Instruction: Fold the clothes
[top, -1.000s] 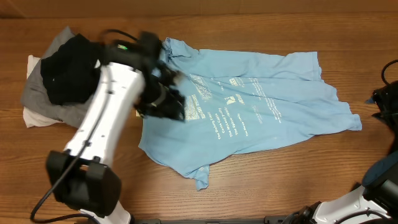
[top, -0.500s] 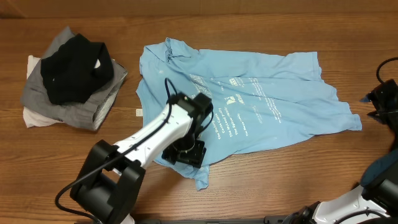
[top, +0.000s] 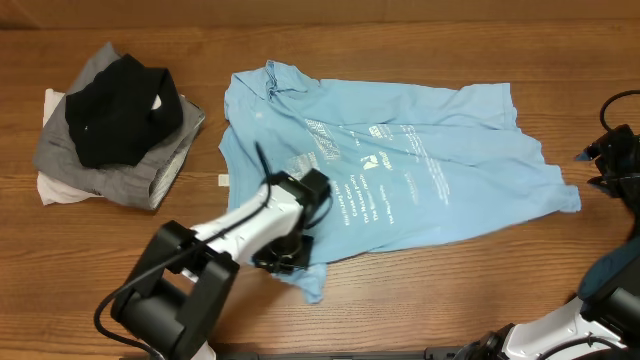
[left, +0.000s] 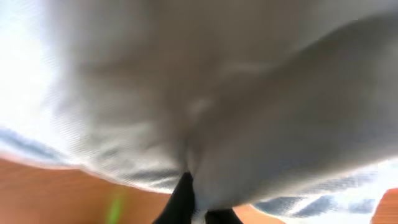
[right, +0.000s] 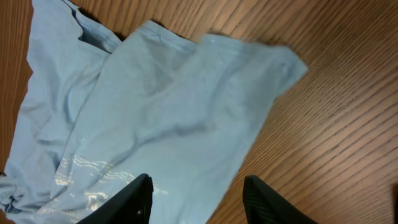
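Note:
A light sky-blue T-shirt with white lettering lies spread on the wooden table, collar to the upper left. My left gripper is low at the shirt's front left hem, shut on a pinch of the fabric. In the left wrist view the cloth fills the frame and bunches over the closed black fingertips. My right gripper hovers off the shirt's right end. It is open, with the blue fabric under its left finger and bare wood under its right.
A pile of other clothes sits at the back left: a black garment on top of a grey one, with a white edge below. A small tag lies on the wooden table beside the shirt.
My left arm swung from the shirt's collar area down to its front left hem and shut on the fabric. The right gripper has opened slightly wider.

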